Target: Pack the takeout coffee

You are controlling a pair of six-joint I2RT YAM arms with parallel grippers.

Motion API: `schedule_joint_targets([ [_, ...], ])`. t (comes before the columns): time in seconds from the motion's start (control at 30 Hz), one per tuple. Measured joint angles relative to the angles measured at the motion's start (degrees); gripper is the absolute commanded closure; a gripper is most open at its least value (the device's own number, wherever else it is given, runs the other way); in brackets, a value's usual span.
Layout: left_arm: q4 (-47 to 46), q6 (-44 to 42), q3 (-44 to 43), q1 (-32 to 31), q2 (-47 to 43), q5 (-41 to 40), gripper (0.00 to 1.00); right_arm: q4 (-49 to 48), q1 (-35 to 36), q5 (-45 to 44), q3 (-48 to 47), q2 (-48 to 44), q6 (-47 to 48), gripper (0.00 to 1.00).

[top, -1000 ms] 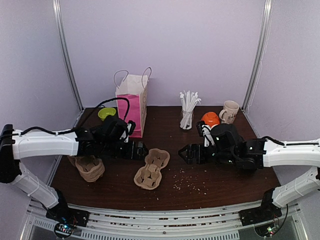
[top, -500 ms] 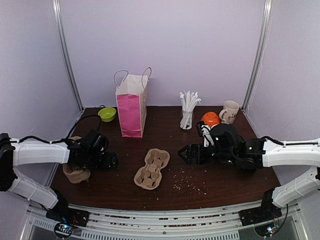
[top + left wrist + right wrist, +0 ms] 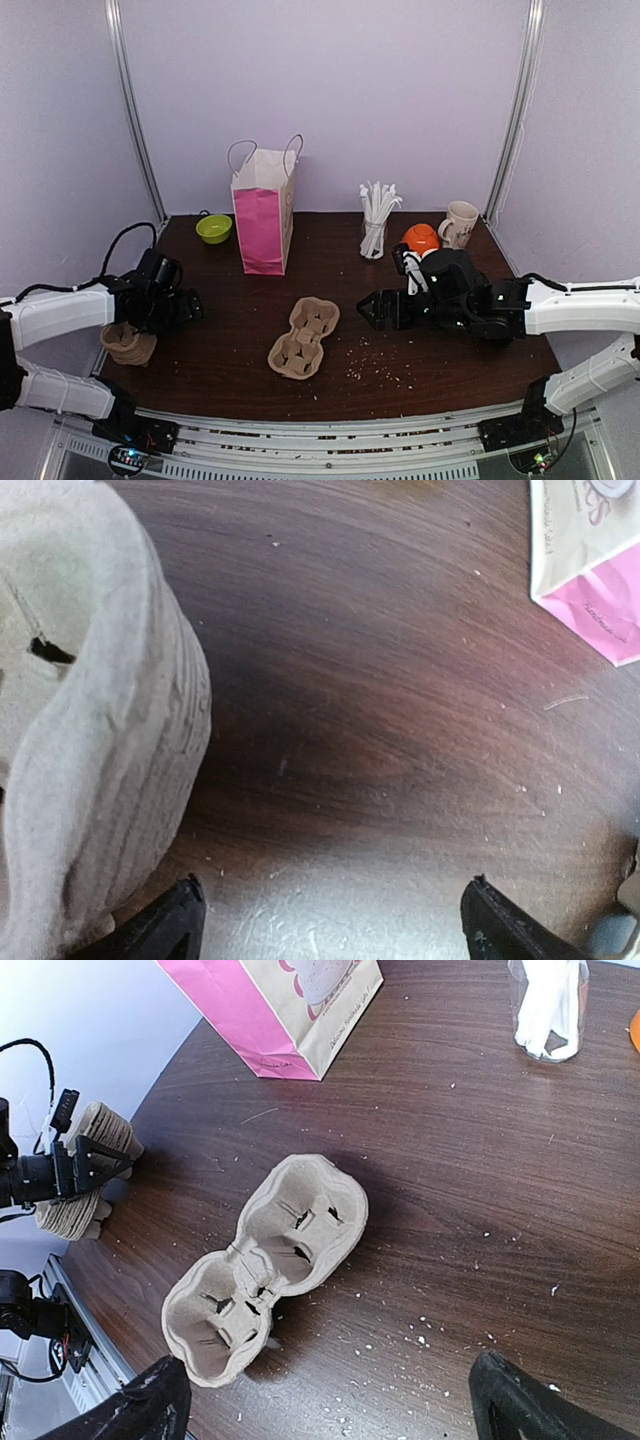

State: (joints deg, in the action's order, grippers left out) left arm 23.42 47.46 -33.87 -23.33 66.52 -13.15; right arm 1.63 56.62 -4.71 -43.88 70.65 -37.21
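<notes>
My left gripper has pulled back beside the carrier stack, jaws spread and empty. The right gripper, also spread, hangs to the right of the lone carrier on the bench. The carrier looks staged, and I see a white mug at the back right.

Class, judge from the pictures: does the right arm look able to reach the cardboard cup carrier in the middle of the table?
Probably yes. The open right gripper points at the cup carrier, with only table top and crumbs between them.
</notes>
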Motion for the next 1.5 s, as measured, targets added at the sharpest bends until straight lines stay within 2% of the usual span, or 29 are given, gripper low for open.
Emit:
schedule_joint_targets([
  [0.17, 2.8, -2.4, -3.7, -0.9, -2.2, 2.3, 0.02, 0.0, 0.0, 0.0, 0.1, 0.0, 0.4, 0.00],
  [0.33, 4.6, -5.2, -15.9, -5.4, -2.9, 2.5, 0.02, 0.0, 0.0, 0.0, 0.1, 0.1, 1.0, 0.00],
  [0.47, 4.6, -8.5, -25.3, -5.7, -1.7, 1.3, 0.02, 0.0, 0.0, 0.0, 0.0, 1.0, 1.1, 0.00],
  [0.57, 4.6, -11.9, -33.0, -5.6, 2.4, -0.4, 0.03, 0.0, 0.0, 0.0, 0.0, 1.7, 1.1, 0.00],
  [0.8, 4.7, -18.4, -54.0, -2.6, 20.9, -0.3, 0.15, 0.6, 0.0, -0.7, -2.3, 3.1, 1.3, 0.00],
  [1.07, 9.0, -21.1, -71.9, 0.6, 37.0, 2.8, 0.23, 3.0, -0.2, -2.2, -6.9, 3.4, 2.8, 0.00],
  [1.27, 11.3, -22.1, -77.3, 0.9, 42.7, 5.6, 0.31, 4.8, -1.0, -2.6, -9.8, 4.0, 4.2, 0.00],
  [1.37, 11.4, -22.4, -77.4, 0.9, 44.4, 7.1, 0.39, 5.7, -1.7, -2.6, -11.2, 4.2, 4.7, 0.00],
  [1.5, 11.7, -22.9, -77.5, 0.9, 46.3, 8.7, 0.57, 6.2, -2.6, -2.6, -12.4, 4.5, 5.7, 0.00],
])
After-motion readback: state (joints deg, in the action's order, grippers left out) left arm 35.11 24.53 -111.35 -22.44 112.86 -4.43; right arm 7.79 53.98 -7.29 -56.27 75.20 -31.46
